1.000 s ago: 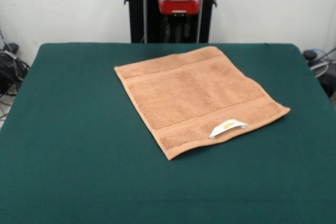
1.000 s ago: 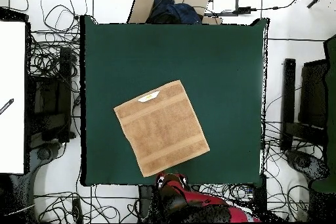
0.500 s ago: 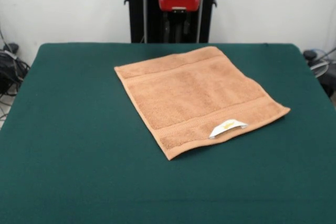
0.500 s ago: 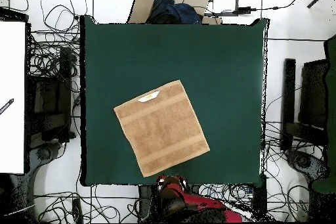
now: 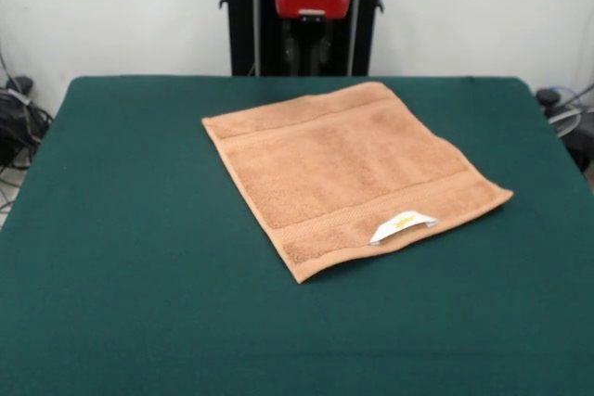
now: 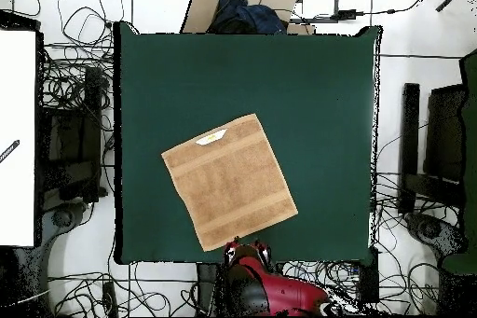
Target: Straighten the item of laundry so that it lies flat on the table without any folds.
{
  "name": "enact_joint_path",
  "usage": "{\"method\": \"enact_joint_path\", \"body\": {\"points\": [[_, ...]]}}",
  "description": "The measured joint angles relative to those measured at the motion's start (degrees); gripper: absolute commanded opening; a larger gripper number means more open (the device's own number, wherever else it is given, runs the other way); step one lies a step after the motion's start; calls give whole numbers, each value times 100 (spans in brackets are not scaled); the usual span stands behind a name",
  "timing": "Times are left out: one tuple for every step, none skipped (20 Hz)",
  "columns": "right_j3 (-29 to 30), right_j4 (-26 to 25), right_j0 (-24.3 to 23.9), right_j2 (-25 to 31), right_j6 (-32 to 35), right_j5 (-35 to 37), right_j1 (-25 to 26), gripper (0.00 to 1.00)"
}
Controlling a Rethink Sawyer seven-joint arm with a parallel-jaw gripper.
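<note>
The orange-tan terry towel [image 5: 348,173] lies spread flat on the dark green table [image 5: 130,275], turned at an angle to the table's edges, with no folds showing. From overhead the towel [image 6: 229,182] sits left of the table's middle, and its lowest corner comes close to the table [image 6: 317,100] edge nearest the robot's base. Woven border bands run along two opposite sides. A small white label [image 5: 402,224] sticks out at one banded edge, slightly lifted off the cloth; overhead the label [image 6: 211,137] marks the towel's side that faces away from the robot. The hand [image 5: 313,39] hangs drawn back above the table's edge, clear of the towel; it is open.
</note>
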Motion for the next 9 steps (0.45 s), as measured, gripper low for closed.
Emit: {"method": "enact_joint_path", "body": {"points": [[1, -1, 13, 0, 0, 1, -71, 100], [1, -1, 24, -1, 0, 1, -130, 100], [2, -1, 33, 0, 0, 1, -172, 100], [2, -1, 42, 0, 0, 1, -215, 100], [2, -1, 50, -1, 0, 1, -262, 100], [2, -2, 50, 0, 0, 1, -279, 100], [2, -2, 48, -1, 0, 1, -292, 100], [2, -2, 48, -1, 0, 1, -298, 100], [2, -2, 49, 0, 0, 1, -299, 100]]}}
